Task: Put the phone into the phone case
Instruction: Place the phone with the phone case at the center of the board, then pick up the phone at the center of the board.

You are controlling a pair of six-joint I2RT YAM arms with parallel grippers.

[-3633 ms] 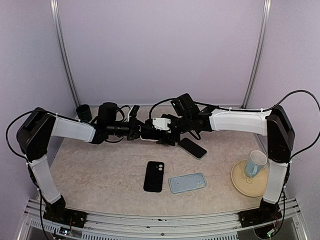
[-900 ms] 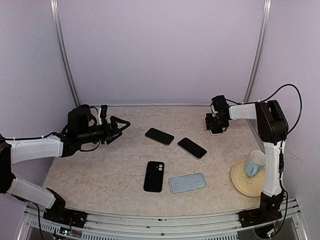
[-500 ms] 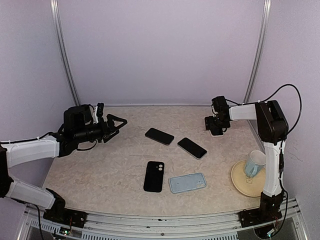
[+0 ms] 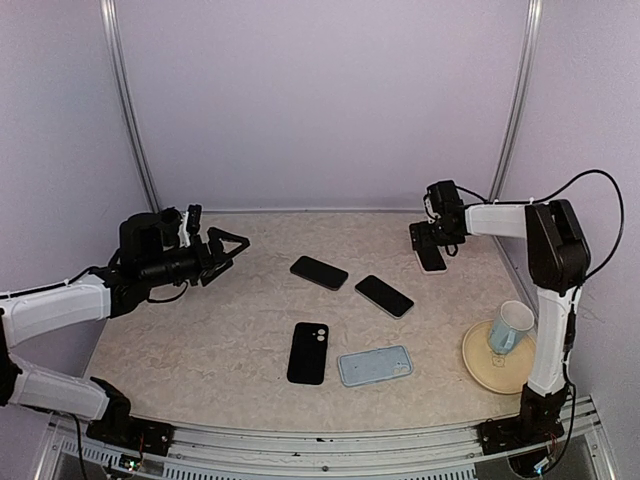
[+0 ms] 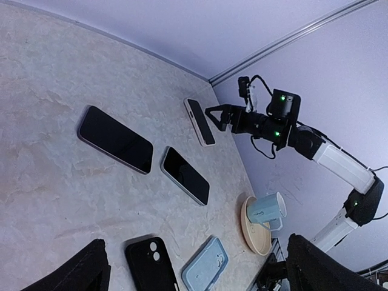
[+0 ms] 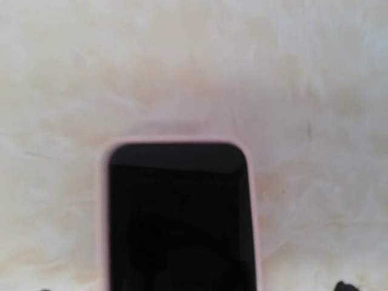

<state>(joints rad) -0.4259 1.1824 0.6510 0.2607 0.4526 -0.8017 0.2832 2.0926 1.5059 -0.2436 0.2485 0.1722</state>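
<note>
**Top, left-wrist and right-wrist views.** The light-blue phone case (image 4: 374, 365) is seen lying flat near the front edge of the table (image 4: 200, 340), hollow side up and apart from both arms. Just beside it on the left, a black handset (image 4: 307, 352) is laid with its camera side up; whether it is a phone or a second case cannot be told. Further back, at mid-table, a first dark phone (image 4: 319, 272) and a second dark phone (image 4: 385, 296) are placed screen up, near each other but not touching.

The left gripper (image 4: 228, 250) is held above the left rear of the table, pointing toward the centre. Its fingers (image 5: 79, 273) are spread wide and nothing is held between them.

The right gripper (image 4: 428, 240) is positioned at the right rear, just above a pink-rimmed phone (image 4: 432, 259). This phone is shown screen up in the right-wrist view, filling the lower middle of the picture. Only dark tips are seen at the lower corners of that view, so the jaws are read as set wide, with the phone lying on the table ungripped.

At the right front, a pale mug (image 4: 512, 326) is stood on a beige plate (image 4: 480, 365).
</note>
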